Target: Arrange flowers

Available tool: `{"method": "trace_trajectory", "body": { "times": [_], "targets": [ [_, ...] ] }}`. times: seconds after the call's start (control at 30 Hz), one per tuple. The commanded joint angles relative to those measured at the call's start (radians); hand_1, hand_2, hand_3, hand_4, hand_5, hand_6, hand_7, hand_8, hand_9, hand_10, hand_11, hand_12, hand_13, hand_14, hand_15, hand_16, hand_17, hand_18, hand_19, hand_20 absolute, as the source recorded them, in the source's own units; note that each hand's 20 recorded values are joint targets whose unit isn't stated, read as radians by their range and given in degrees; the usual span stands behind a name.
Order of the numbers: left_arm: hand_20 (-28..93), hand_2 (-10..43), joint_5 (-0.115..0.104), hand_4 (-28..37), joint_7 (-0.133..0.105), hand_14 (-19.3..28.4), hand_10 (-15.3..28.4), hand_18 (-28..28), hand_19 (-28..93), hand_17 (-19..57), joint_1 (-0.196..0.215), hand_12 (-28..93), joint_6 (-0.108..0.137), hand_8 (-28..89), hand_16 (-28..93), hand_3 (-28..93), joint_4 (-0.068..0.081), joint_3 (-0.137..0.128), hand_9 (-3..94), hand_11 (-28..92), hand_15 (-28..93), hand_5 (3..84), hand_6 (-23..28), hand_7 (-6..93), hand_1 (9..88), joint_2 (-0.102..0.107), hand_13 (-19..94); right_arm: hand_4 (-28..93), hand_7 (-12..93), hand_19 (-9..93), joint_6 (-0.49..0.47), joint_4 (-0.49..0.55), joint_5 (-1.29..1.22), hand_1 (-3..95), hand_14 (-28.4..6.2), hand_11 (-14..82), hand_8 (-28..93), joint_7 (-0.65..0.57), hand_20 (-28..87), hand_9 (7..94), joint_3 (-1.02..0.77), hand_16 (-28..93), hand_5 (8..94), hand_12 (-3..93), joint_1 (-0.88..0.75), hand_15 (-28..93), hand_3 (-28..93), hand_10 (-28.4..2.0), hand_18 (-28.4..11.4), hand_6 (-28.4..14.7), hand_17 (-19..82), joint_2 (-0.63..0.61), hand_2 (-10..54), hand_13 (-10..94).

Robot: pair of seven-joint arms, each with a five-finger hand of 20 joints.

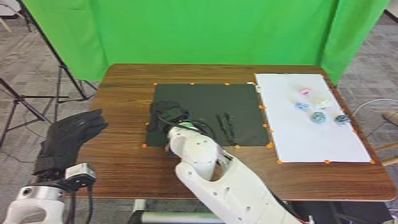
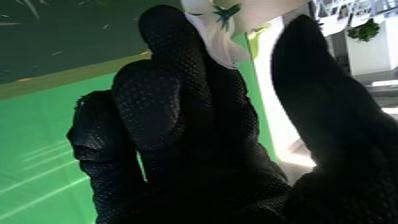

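Over the left part of the black mat (image 1: 213,95), the right hand (image 1: 169,111) is held mostly closed, fingers curled; beside its fingers a white flower (image 2: 228,47) is seen. Left of the mat, the left hand (image 1: 73,131) is held nearly closed. Small flowers (image 1: 318,117) are laid right of the mat.

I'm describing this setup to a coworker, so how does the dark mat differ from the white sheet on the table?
The dark mat is wider than it is deep; the white sheet is longer and narrower. The mat has the right hand over it, while the sheet holds small coloured pieces. Both lie flat on the table, with orange marks around their edges.
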State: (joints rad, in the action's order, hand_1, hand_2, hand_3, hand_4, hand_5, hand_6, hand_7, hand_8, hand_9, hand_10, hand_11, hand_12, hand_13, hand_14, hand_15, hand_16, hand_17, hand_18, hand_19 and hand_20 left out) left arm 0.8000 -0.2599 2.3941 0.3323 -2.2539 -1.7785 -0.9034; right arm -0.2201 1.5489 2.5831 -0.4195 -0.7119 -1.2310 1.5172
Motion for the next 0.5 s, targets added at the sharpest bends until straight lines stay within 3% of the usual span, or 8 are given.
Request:
{"method": "trace_trajectory", "body": {
  "times": [0.03,0.17,0.23,0.3,0.5],
  "targets": [
    [15,6.5,0.006,-11.2,0.011,28.0,22.0,21.5,57,-9.3,0.006,10,-0.010,-9,-11,84,-0.001,-0.002,41.0,36,58,50.0,15.0,15.1,28.9,-0.012,28,-28,23,93,-0.024,0.019,0.004,30.0,-10.1,31.4,-12,0.019,28,74.9,-0.006,23,71.3,19.4,-0.004,73,82,-15.8,-20.4,-4.8,42,0.003,-3.2,69],
    [15,6.5,0.005,-11.1,0.010,28.0,22.0,21.5,57,-9.3,0.011,10,-0.014,-9,-11,84,0.000,-0.002,41.0,36,58,50.0,15.0,15.1,28.9,-0.013,28,-28,22,93,-0.019,0.027,-0.008,27.4,-10.9,30.5,-11,0.020,28,74.5,-0.004,23,70.9,19.3,-0.009,73,82,-16.3,-20.7,-5.4,42,-0.007,-0.6,68],
    [15,6.5,0.009,-11.2,0.025,28.0,22.0,21.5,57,-9.3,0.005,10,-0.016,-9,-11,84,-0.001,-0.003,41.0,36,58,50.0,15.0,15.1,28.9,-0.017,28,-28,21,93,-0.030,0.028,-0.006,24.6,-11.3,30.0,-11,0.033,28,74.3,-0.018,23,70.7,19.2,-0.017,73,82,-16.9,-21.1,-6.0,42,-0.001,2.5,68],
    [15,6.5,0.009,-11.2,0.024,27.9,22.0,21.5,57,-9.3,0.004,10,-0.013,-9,-11,84,-0.001,-0.001,41.0,36,58,50.0,15.0,15.1,28.9,-0.017,28,-28,20,93,-0.036,0.033,-0.007,23.0,-11.7,29.7,-11,0.038,28,74.2,-0.023,23,70.7,19.2,-0.020,73,82,-17.2,-21.4,-6.3,41,0.000,4.3,68],
    [14,6.5,0.011,-11.1,0.029,28.0,22.0,21.5,57,-9.2,-0.001,10,-0.019,-9,-12,84,0.000,0.000,41.0,36,58,50.0,15.0,15.1,28.8,-0.015,28,-27,18,93,-0.015,0.031,-0.024,13.3,-13.6,28.1,-11,0.034,27,73.6,-0.020,23,71.0,18.8,-0.015,73,79,-18.5,-22.4,-7.8,40,-0.007,14.4,66]
  ]
}}
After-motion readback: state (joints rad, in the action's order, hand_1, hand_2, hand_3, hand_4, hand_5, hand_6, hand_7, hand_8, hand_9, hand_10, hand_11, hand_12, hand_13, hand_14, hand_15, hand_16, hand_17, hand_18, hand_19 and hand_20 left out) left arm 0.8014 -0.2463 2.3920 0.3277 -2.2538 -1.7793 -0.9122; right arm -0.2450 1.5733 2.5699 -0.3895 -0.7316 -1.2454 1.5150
